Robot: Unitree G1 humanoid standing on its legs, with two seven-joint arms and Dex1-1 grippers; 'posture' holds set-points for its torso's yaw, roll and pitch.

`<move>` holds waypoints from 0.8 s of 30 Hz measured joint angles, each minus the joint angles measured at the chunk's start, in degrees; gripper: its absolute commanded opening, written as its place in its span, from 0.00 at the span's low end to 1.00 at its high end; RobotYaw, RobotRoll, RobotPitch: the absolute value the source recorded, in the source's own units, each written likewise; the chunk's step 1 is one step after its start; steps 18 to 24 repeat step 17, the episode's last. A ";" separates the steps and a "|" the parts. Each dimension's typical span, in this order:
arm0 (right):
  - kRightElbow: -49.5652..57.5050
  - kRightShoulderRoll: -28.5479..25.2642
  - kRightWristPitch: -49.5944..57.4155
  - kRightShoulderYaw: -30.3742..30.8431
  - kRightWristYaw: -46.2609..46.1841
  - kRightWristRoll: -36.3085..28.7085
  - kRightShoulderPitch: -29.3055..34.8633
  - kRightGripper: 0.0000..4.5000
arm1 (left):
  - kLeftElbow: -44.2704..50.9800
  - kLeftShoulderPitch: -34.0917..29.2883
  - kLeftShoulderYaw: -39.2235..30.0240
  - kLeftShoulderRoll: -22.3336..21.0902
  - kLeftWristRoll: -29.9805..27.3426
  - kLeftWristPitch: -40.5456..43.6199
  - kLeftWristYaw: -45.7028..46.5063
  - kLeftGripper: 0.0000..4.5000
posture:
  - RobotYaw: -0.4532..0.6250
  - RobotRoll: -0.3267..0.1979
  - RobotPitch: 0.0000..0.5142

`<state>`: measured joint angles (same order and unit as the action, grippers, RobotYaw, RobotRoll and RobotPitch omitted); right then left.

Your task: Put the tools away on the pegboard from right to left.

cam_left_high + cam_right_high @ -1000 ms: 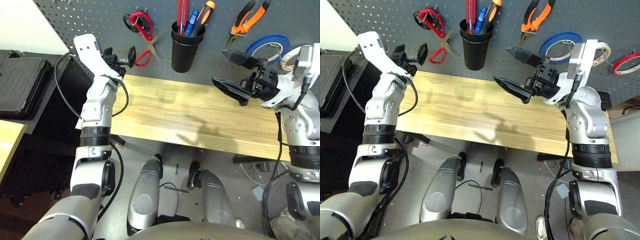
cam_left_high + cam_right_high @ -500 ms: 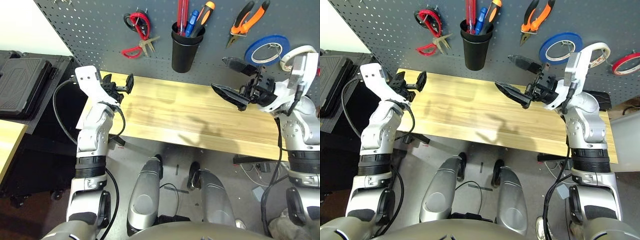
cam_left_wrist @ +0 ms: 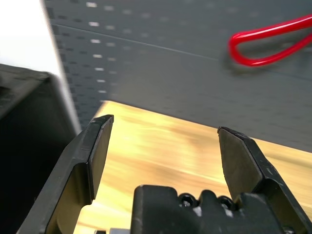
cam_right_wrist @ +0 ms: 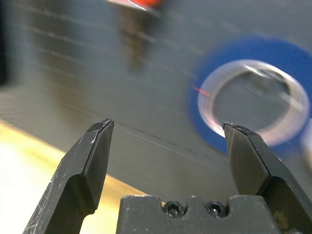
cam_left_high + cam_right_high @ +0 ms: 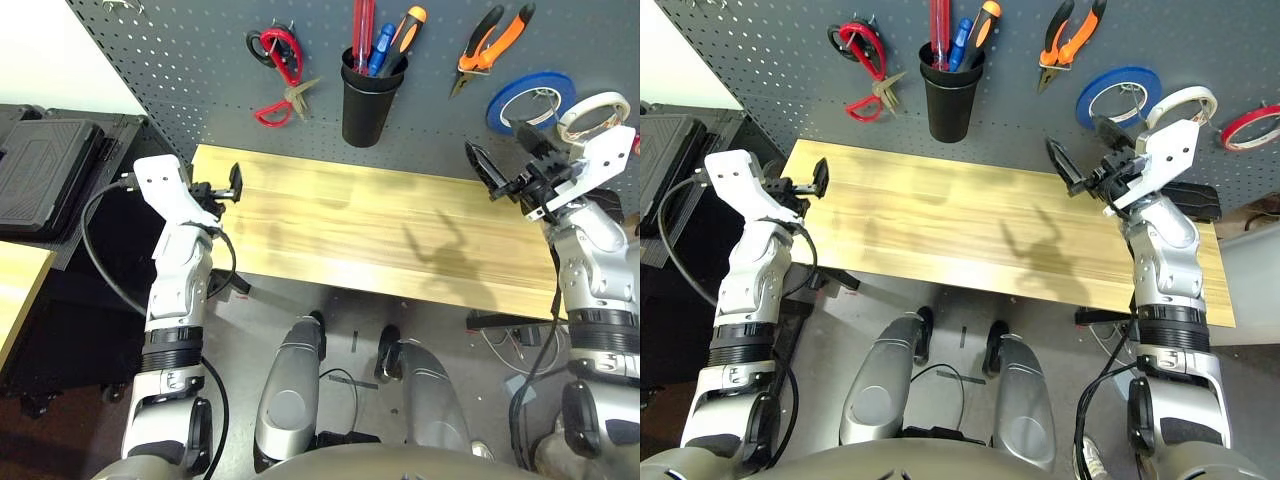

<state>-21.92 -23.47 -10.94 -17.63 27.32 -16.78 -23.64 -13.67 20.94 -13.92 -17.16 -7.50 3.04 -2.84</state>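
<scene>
A: Where are the tools seen?
B: On the pegboard (image 5: 760, 60), above the desk (image 5: 970, 235): scissors (image 5: 865, 60), screwdriver (image 5: 939, 25) in the cup (image 5: 948, 100), pliers (image 5: 1072, 40), red tape (image 5: 1252, 125).
A: And the fingers?
B: Left gripper (image 3: 163, 146) and right gripper (image 4: 165, 156) are spread wide, empty, over the desk's ends.

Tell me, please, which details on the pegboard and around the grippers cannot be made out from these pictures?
- Red-handled screwdriver: its tip is hidden inside the black cup holder, and its handle top is cut off by the upper edge in both eye views.
- Red tape ring: cut off by the right edge in the right eye view.
- Blue tape roll: blurred in the right wrist view.
- Red-handled scissors: only a handle loop in the left wrist view.
</scene>
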 measured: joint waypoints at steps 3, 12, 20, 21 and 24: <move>-5.02 0.05 -3.97 -1.48 -6.86 2.92 -0.27 1.00 | -2.28 0.21 -1.36 -0.39 0.64 -3.38 1.38 0.99 | 0.63 0.62 0.50; -18.90 -1.75 -12.23 -4.30 -22.27 8.03 -3.14 1.00 | -7.56 1.39 -4.76 -1.61 1.00 -9.02 5.52 0.99 | 0.63 0.62 0.47; -21.34 -2.10 -14.80 -4.28 -24.31 8.58 -3.74 1.00 | -9.95 2.44 -5.26 -1.80 1.02 -10.26 6.44 0.99 | 0.62 0.62 0.46; -21.34 -2.10 -14.80 -4.28 -24.31 8.58 -3.74 1.00 | -9.95 2.44 -5.26 -1.80 1.02 -10.26 6.44 0.99 | 0.62 0.62 0.46; -21.34 -2.10 -14.80 -4.28 -24.31 8.58 -3.74 1.00 | -9.95 2.44 -5.26 -1.80 1.02 -10.26 6.44 0.99 | 0.62 0.62 0.46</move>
